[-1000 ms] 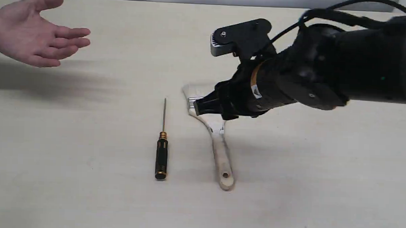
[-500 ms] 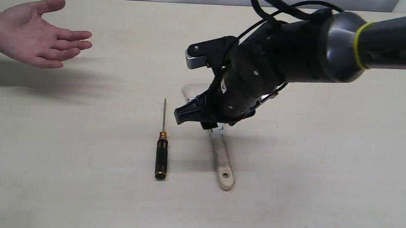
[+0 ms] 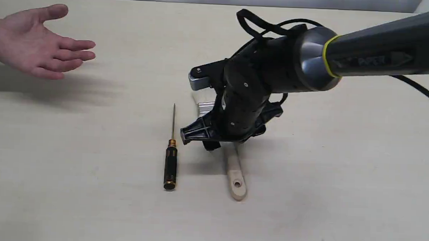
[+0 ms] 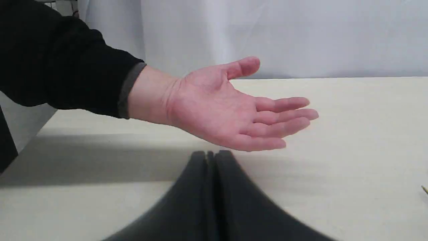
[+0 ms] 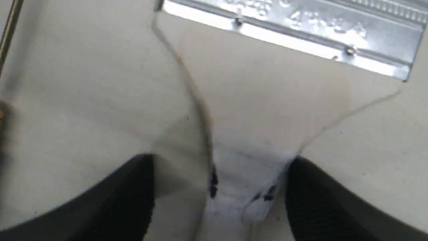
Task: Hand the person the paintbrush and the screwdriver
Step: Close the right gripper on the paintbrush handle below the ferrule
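on the pale table [image 3: 340, 182] lie one paintbrush [image 3: 236, 176] and one screwdriver [image 3: 170, 163], side by side without touching, each with its grip end toward the bottom of the exterior view. one person's hand [image 3: 35, 46] hovers palm-up over the far left of the table, fingers extended, well apart from both tools. two grippers are in view.

right gripper [image 3: 199, 139]: lowered over the paintbrush, jaws wide apart, one finger on each side of the wooden handle [image 5: 234, 187] just behind the silver ferrule [image 5: 301, 36]. it grips nothing; contact with the handle cannot be confirmed.

left gripper [image 4: 210, 154]: seen only in the left wrist view, fingers pressed together, holding nothing, pointed toward the open hand, whose wrist meets a black sleeve [image 4: 67, 60].
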